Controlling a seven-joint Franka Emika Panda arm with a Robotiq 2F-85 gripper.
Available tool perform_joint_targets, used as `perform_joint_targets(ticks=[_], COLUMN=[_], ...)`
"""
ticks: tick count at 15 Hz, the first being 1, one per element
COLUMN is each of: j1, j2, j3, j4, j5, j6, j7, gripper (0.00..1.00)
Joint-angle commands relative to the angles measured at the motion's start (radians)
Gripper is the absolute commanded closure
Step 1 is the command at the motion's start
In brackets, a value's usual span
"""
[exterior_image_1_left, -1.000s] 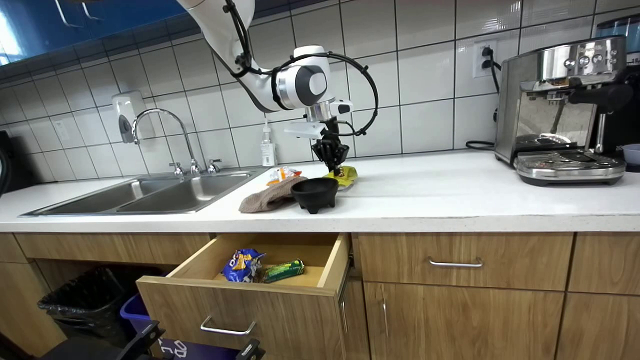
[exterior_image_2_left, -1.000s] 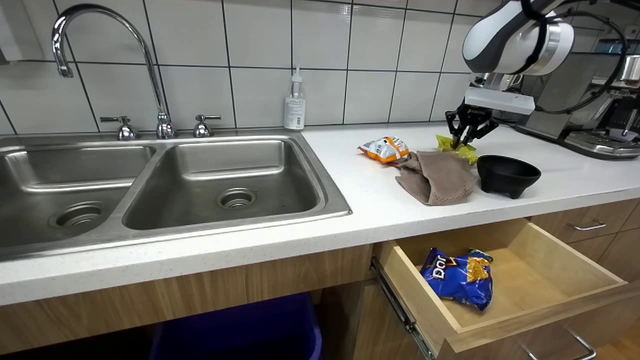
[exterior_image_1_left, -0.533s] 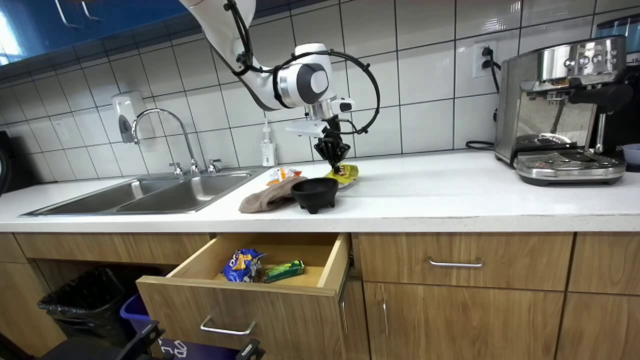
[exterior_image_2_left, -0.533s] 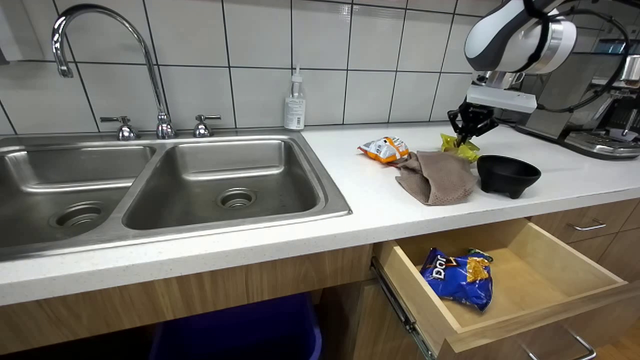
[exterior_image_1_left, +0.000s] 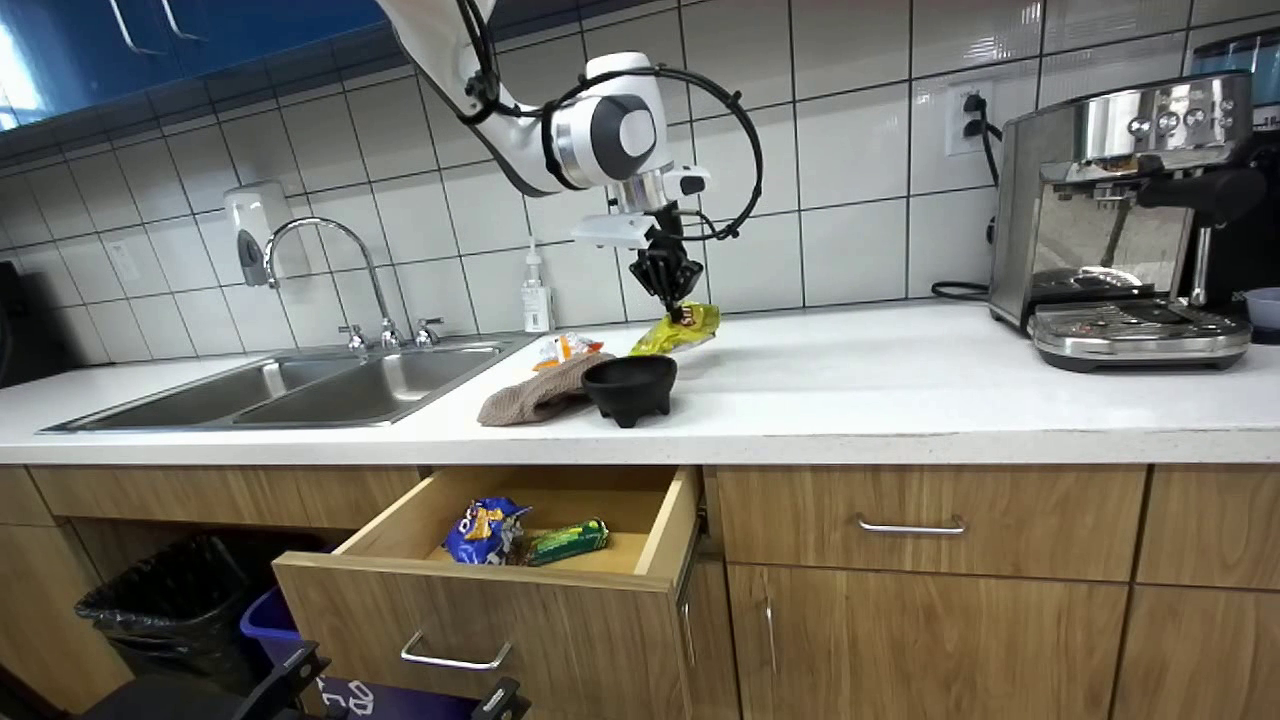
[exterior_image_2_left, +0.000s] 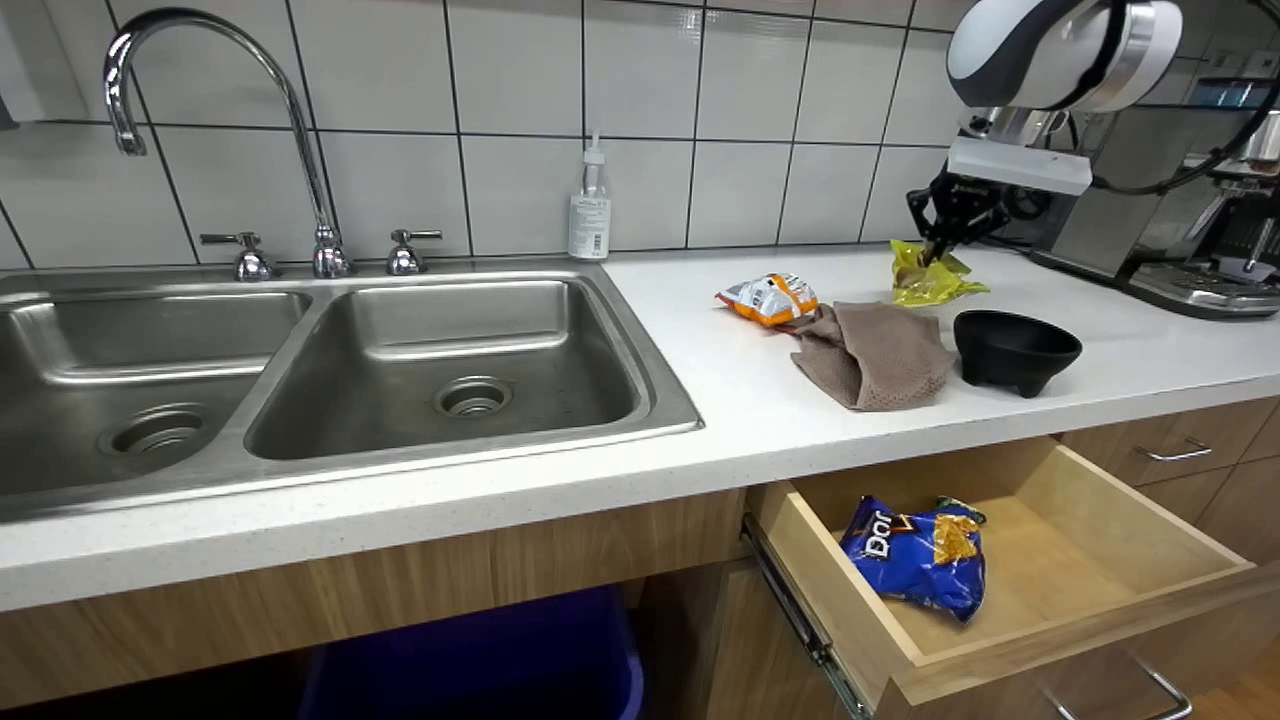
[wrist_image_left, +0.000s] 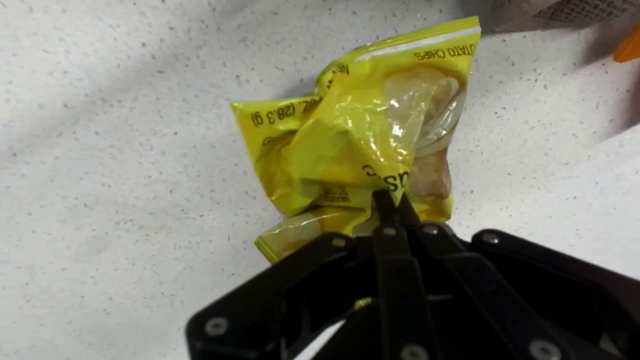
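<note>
In an exterior view, the bowl (exterior_image_1_left: 630, 388) stands on its own short feet near the front edge of the desk (exterior_image_1_left: 950, 400). Behind the bowl, the tool (exterior_image_1_left: 676, 311) is clamped on the yellow bag (exterior_image_1_left: 690, 328), which slants below the tips; whether its low end touches the desk cannot be told. The towel (exterior_image_1_left: 535, 397) lies bunched to the left of the bowl. Below the bowl, the drawer (exterior_image_1_left: 480, 615) juts out, so its inside shows, with a green pack (exterior_image_1_left: 567, 541) lying there.

In an exterior view, the yellow bag is beyond the bowl and a little left of it. Farther left of the bowl, past the towel, lies an orange bag (exterior_image_2_left: 770, 298). A blue bag (exterior_image_2_left: 915, 560) lies in the drawer, lower than the bowl, probably kept in by the side walls.

In the wrist view, where the bowl does not show, the fingers (wrist_image_left: 386, 210) meet on a fold near the yellow bag's middle. The thin film likely gives no firm edge to hold, which would explain the narrow pinch; the film creases there while the ends fan outward.
</note>
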Motion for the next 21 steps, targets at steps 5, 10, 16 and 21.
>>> perform_joint_targets(ticks=[5, 10, 16, 21], j1=[-0.001, 0.0, 0.007, 0.005], j2=[-0.179, -0.253, -0.358, -0.458], j3=[-0.002, -0.003, -0.002, 0.007], j4=[-0.155, -0.249, -0.4, -0.52], j5=[-0.042, -0.062, -0.112, -0.136], j6=[-0.004, 0.009, 0.032, 0.042], j7=[-0.008, -0.012, -0.02, -0.056], gripper=[1.0, 1.0, 1.0, 1.0])
